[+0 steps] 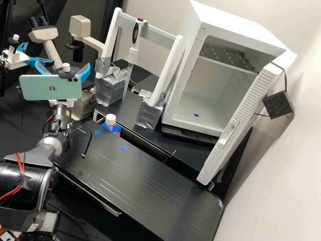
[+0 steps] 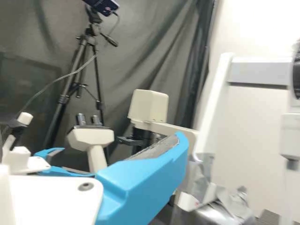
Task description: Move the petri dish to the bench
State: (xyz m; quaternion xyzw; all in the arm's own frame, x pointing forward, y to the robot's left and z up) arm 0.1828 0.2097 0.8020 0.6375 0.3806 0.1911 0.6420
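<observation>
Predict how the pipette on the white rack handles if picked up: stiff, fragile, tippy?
The pipette is likely stiff, judging by its straight, plastic-looking body. Its long, narrow lower end looks the fragile part if knocked. Stood loose, it would probably tip: bulky top, pointed bottom.

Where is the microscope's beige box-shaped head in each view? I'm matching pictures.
High view: the beige box head is in the upper left, between the twin eyepieces and the white rack.
Wrist view: the beige box head is again between the twin eyepieces and the white rack.
Shared landmark: the rack's grey crossbar.
</observation>
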